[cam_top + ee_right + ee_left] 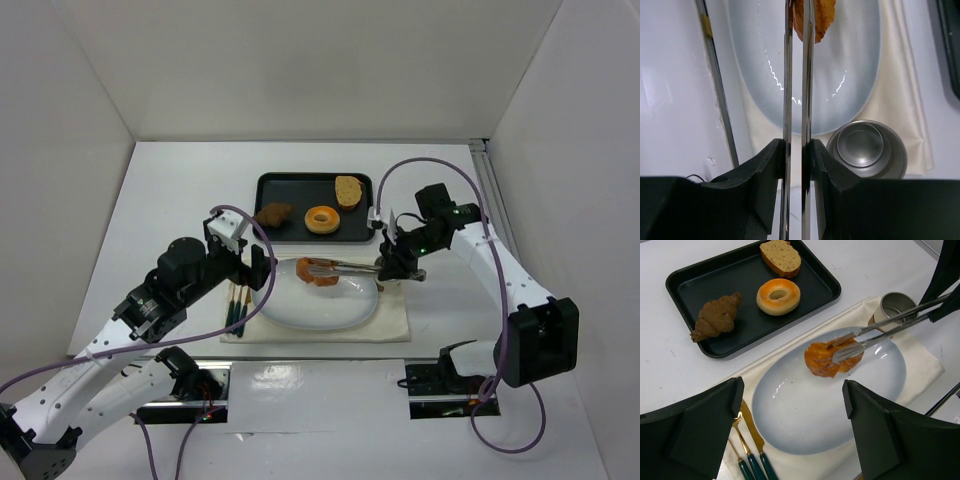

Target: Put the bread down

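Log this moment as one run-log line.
right pincer: shut on tongs | tongs: gripping bread over plate | left pincer: open, at plate's left edge | release: not yet done

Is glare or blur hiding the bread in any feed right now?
Top view: even light, sharp, bread small under the tongs. Left wrist: bread sharp; wavy glints on the plate miss it. Right wrist: bread cut off at the top edge, tongs split the frame, glints sit on bare plate.

My white table (150, 200) carries a black tray (700, 285) beyond the left gripper (792, 390), and a cream cloth (925, 365) below its fingers.
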Controlling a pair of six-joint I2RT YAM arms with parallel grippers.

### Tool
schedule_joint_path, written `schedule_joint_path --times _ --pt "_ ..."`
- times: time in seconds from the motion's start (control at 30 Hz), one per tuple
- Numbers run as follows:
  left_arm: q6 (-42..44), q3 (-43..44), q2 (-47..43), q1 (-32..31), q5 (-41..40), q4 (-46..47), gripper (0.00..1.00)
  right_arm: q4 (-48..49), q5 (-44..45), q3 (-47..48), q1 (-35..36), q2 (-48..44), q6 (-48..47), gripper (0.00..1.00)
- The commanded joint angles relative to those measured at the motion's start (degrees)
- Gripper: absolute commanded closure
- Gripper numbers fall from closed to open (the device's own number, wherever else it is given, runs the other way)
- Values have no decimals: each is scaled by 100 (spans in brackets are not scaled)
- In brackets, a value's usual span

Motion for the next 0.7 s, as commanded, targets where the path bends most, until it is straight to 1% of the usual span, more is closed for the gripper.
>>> schedule_joint_path --times 0.0,0.17,0.27,0.3,0.37,0.43,0.67 --pt "89 -5 -107 -14 -82 299 0 -141 -105 -192 170 -247 -519 98" --pt "89 -5 -107 -14 -135 299 0 174 255 -403 513 -36 -213 98" --pt "89 -5 -107 -14 -135 299 0 359 449 -456 627 122 -72 92" --pt "89 -5 -107 -14 -135 299 0 438 502 -508 628 183 15 87" --pt "89 -5 -107 -14 -135 299 0 439 555 -509 680 184 86 82" --pt "89 -5 -107 -14 -135 299 0 570 607 -509 681 184 165 74" --pt "89 -5 -107 -14 -135 299 0 623 660 -562 681 70 236 55"
